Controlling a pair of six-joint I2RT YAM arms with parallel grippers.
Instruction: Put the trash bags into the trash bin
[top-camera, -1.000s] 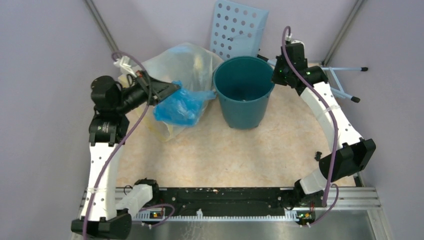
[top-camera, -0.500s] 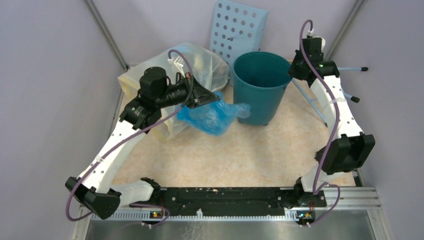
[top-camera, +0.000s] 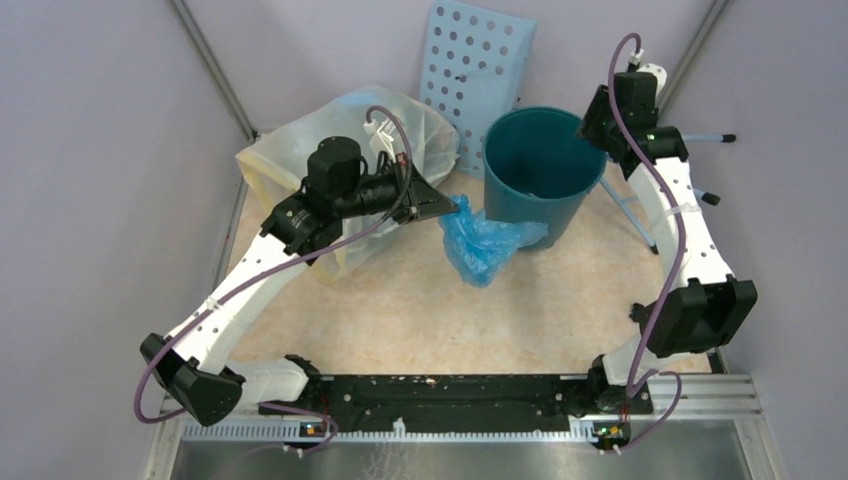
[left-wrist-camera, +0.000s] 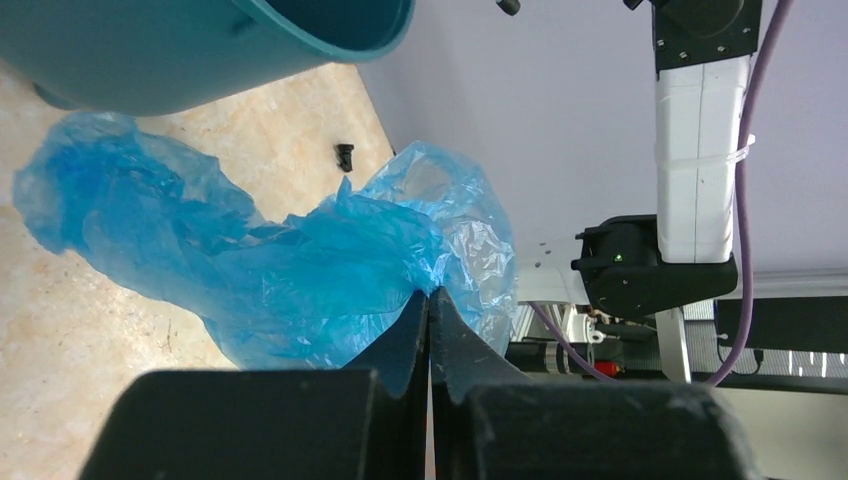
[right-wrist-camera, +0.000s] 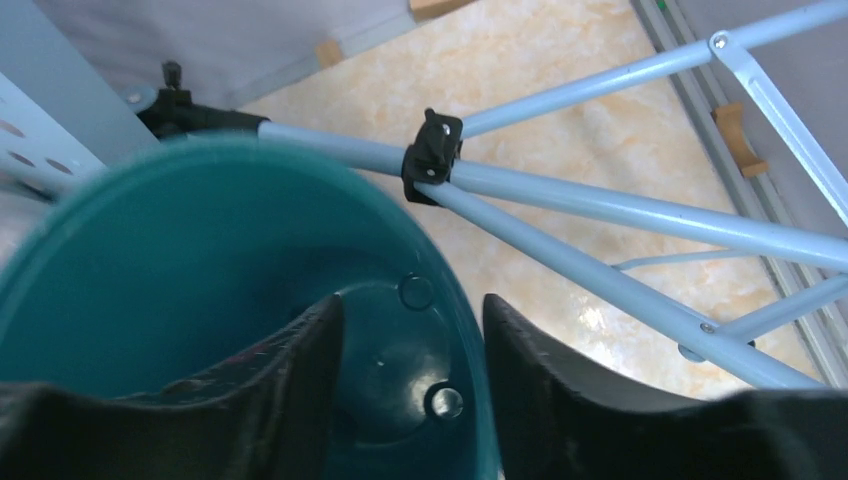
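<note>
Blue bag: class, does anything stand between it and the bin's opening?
Only the wall of the bin: the blue bag, pinched by the left gripper, hangs outside it, below the rim. The opening itself is uncovered.

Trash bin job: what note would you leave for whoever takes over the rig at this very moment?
Left pincer: shut on the light-blue trash bag, held just outside the trash bin, below its rim.
Right pincer: open, straddling the bin's rim, one finger inside and one outside.
Done: bag picked up and brought to the bin.
Left: lift the bag over the rim and release it inside; none of it is in yet.
</note>
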